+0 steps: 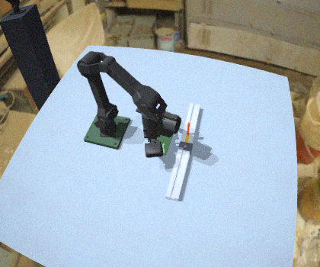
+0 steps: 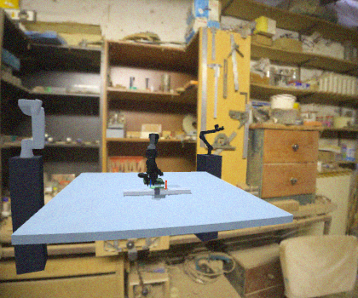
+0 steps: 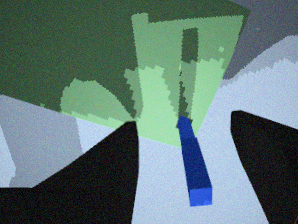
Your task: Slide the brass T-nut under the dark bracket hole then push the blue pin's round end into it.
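Pale-blue tabletop (image 1: 234,206) (image 2: 151,214) (image 3: 162,200) | blue pin (image 2: 151,183) (image 3: 195,162): slim, square-sided, brighter end face | jaws: partly open, gaps beside pin

One rail (image 1: 177,173) (image 2: 133,193), one tray (image 1: 168,145) (image 3: 160,107), one blue pin (image 3: 196,165), one bracket (image 1: 185,146) (image 2: 157,192).

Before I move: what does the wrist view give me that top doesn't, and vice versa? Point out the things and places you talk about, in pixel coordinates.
Wrist only: the blue pin (image 3: 196,162), angled off the tray's edge in that view, between two parted black fingers, a gap on each side of it. I can't make out the pin or the fingertips from the top.

Top only: the rail (image 1: 177,175), the dark bracket (image 1: 188,147) across it, the orange handle (image 1: 188,129) near the bracket, and the arm (image 1: 124,78) on its base plate (image 1: 93,140).

Both: the green tray (image 1: 167,143) (image 3: 157,95) and the pale blue tabletop (image 1: 230,172) (image 3: 162,200).
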Robot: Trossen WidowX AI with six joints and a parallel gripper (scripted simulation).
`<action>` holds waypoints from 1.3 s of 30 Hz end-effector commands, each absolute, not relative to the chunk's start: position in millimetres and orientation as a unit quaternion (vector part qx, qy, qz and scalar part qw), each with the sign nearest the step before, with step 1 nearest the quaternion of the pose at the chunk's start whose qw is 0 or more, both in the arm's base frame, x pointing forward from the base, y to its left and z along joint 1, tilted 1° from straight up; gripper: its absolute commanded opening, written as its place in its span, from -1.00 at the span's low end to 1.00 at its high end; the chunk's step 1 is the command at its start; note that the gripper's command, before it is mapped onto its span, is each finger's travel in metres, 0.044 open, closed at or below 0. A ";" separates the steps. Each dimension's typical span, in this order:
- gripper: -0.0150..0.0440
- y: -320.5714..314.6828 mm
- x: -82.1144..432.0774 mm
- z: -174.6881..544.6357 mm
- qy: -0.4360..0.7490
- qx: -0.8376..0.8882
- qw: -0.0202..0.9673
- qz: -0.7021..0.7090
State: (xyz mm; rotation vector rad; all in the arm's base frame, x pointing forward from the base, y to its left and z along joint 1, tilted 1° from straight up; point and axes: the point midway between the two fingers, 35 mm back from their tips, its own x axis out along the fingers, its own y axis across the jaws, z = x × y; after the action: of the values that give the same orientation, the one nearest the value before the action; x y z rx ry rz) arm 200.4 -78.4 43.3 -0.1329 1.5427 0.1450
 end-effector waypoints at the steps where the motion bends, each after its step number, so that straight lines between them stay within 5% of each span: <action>1: -0.16 -78.0 200.3 42.7 0.696 -0.060 0.713 0.067; 11: -1.00 -78.0 200.3 42.7 0.696 -0.060 0.713 0.067; 39: -1.00 -78.7 198.8 68.1 0.697 -0.058 0.712 0.065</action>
State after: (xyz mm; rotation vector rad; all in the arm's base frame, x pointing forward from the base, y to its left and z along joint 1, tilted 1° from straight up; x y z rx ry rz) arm 198.9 -78.6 65.1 -0.1301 1.5439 0.1435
